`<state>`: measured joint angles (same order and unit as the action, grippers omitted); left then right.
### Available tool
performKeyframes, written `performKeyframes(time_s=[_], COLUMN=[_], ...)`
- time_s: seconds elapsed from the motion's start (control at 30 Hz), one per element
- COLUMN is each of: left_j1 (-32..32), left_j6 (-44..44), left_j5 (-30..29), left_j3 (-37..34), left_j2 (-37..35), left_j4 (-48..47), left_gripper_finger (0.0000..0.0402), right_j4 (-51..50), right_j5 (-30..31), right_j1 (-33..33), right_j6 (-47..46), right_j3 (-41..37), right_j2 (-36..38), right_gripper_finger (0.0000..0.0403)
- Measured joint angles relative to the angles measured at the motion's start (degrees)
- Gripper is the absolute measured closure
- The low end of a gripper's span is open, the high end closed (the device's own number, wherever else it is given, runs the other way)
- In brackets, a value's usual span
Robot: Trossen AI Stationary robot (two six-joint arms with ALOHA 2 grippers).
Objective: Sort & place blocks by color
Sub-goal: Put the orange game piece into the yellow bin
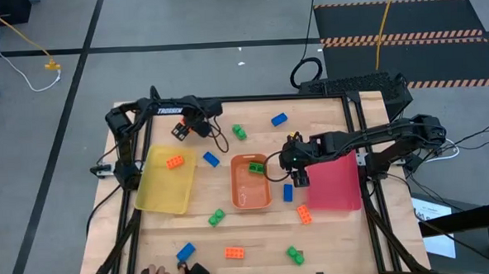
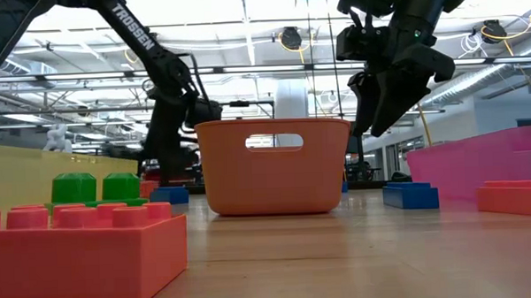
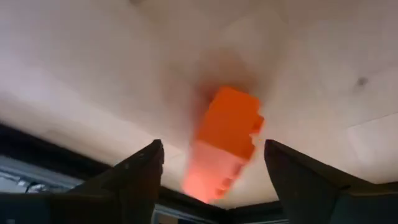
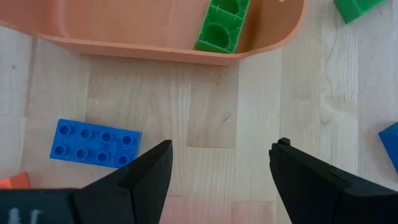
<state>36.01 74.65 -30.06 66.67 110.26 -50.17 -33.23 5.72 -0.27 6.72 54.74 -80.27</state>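
3 trays, 12 blocks: 4 orange, 4 green, 4 blue; arm reads TROSSEN; left gripper and right gripper wide, empty

- A robotics lab or industrial test hall; grey concrete floor with hazard-striped mats
- Loose cables; open ceiling with ducts and strip lights
- Framed wooden worktop
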Motion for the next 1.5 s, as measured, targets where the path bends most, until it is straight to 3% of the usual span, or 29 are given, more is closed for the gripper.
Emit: performKeyframes(time_s=[0.23,0.47,0.63,0.8,0.97,1.2,1.5], left_j1=[0.2,-0.5,-0.9,-1.2,-5.0,-15.0,-33.2], left_j6=[-1.0,-1.7,-3.9,-9.5,-25.0,-51.2,-78.7], left_j5=[0.0,-6.9,-10.3,-10.4,-9.7,5.0,13.6], left_j3=[-1.8,-1.8,-0.8,0.7,1.2,1.2,-1.0], left_j2=[0.0,0.0,-2.1,-9.3,-20.9,-34.5,-38.3], left_j4=[0.9,0.7,-1.6,-5.8,-11.7,-21.4,-33.6], left_gripper_finger=[0.0187,0.0314,0.0312,0.0312,0.0298,0.0309,0.0304], right_j4=[1.0,1.8,1.8,1.8,3.4,7.6,7.3], right_j5=[0.0,0.0,0.0,0.0,0.1,0.3,0.4], right_j1=[0.0,0.0,0.0,0.0,-0.1,-0.1,-0.1], right_j6=[0.3,0.4,0.4,0.9,2.1,3.5,2.4], right_j3=[0.0,0.0,0.0,0.0,0.0,0.0,0.0], right_j2=[0.0,0.0,0.0,0.0,0.0,0.0,0.0], right_gripper_finger=[0.0149,0.0149,0.0149,0.0149,0.0149,0.0149,0.0149])
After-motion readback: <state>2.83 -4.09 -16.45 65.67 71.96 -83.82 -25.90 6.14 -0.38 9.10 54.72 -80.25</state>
